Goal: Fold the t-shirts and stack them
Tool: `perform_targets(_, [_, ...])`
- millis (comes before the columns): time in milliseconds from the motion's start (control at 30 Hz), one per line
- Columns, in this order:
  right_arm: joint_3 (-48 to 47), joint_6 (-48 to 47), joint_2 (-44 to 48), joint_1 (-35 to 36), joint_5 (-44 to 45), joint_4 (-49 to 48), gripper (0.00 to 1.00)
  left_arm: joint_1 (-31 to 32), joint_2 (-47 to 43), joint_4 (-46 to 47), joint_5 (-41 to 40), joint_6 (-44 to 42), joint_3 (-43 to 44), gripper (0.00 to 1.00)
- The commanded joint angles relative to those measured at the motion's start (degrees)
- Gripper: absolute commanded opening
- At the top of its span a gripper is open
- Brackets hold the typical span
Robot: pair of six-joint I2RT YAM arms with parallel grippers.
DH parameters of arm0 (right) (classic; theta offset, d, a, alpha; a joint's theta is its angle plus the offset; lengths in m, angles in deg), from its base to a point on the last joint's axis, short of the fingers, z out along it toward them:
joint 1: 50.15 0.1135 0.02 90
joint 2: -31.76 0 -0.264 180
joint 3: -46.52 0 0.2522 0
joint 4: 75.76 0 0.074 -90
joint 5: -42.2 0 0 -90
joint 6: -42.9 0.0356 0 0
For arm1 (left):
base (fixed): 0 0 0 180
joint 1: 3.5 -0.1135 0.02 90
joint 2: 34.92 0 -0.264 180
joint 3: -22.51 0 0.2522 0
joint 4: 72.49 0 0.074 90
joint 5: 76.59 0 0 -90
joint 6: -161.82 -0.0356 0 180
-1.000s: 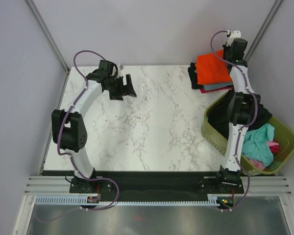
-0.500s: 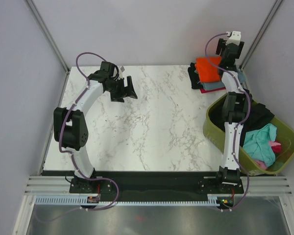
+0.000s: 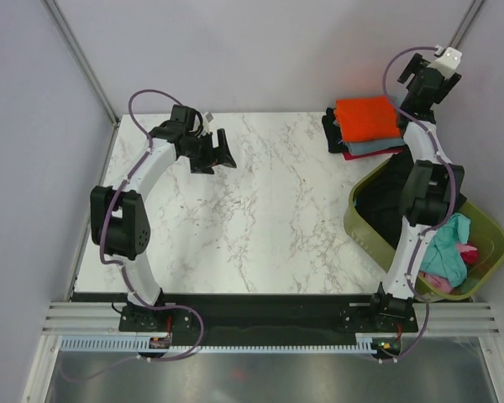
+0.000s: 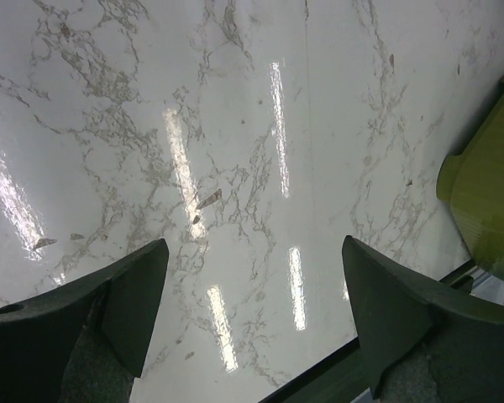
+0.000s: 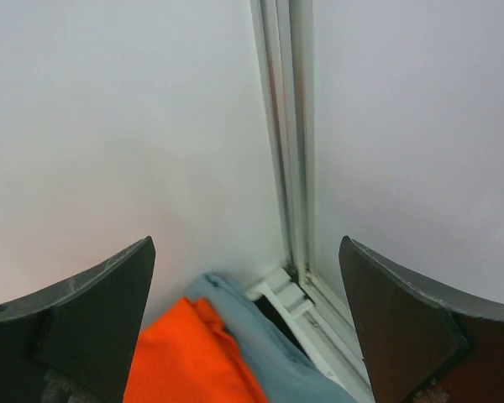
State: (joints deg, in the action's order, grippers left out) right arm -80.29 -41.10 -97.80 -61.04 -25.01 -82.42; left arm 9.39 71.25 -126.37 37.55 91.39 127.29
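A stack of folded t-shirts sits at the table's back right corner. A bright orange one lies on top, over a grey-blue one, a red one and a black one. My right gripper hangs open above and behind the stack, holding nothing. In the right wrist view the orange shirt and grey-blue shirt lie below my right gripper. My left gripper is open and empty over the back left of the marble table, and the left gripper shows only bare marble under it.
An olive-green basket stands at the right edge, holding loose teal, pink and black shirts. The right arm reaches across it. The basket's corner shows in the left wrist view. Grey walls meet at a metal post behind the stack.
My right gripper has opened, let go of the orange shirt and pulled up and back to the right. The orange shirt now lies flat on the stack. The left arm barely moved.
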Motion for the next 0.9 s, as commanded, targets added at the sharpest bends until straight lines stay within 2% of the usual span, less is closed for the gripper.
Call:
perform_targets(0, [2.83,8.76,13.09,2.19,-7.39,-2.43,0.98,-0.14,-4.74,2.5,1.44,1.69,-0.32,0.91])
perform_targets(167, [6.35,9.29,19.94,7.72,-11.44,2.05,0.98,-0.14,-5.89,3.56,3.01,2.57,-1.02,0.91])
perform_targets(200, [7.31,10.16,21.09,8.43,-16.15,3.19,0.98,-0.14,-6.15,3.82,2.93,2.49,-1.02,0.91])
perform_targets(333, [18.28,14.03,28.55,15.45,-18.4,9.61,0.98,-0.23,-7.73,4.35,1.35,1.35,-1.2,0.91])
perform_targets(433, [29.88,14.04,36.11,25.63,-13.75,10.75,0.98,-0.23,-8.43,5.31,0.38,0.99,-1.81,0.91])
perform_targets(467, [32.69,13.95,39.87,31.58,-11.82,11.28,0.98,-0.23,-8.52,5.31,-0.32,0.91,-1.9,0.91])
perform_targets(533, [40.41,15.09,43.49,37.76,-4.99,13.03,0.98,-0.23,-8.43,5.31,-1.2,0.64,-2.08,0.91])
perform_targets(567, [42.72,15.62,46.38,43.62,-3.64,13.56,0.98,-0.23,-8.61,5.23,-1.72,0.55,-2.08,0.91])
perform_targets(667, [50.02,17.46,50.0,53.83,1.8,16.63,0.98,-0.14,-9.84,5.23,-6.19,0.73,-2.78,0.91])
perform_targets(800, [55.29,22.82,52.47,60.72,9.46,28.83,0.98,-0.14,-12.82,5.05,-6.39,2.3,-3.22,0.91])
perform_targets(867, [57.93,26.25,55.1,62.83,11.04,30.96,0.98,-0.14,-15.72,5.05,-6.56,2.49,-4.01,0.91])
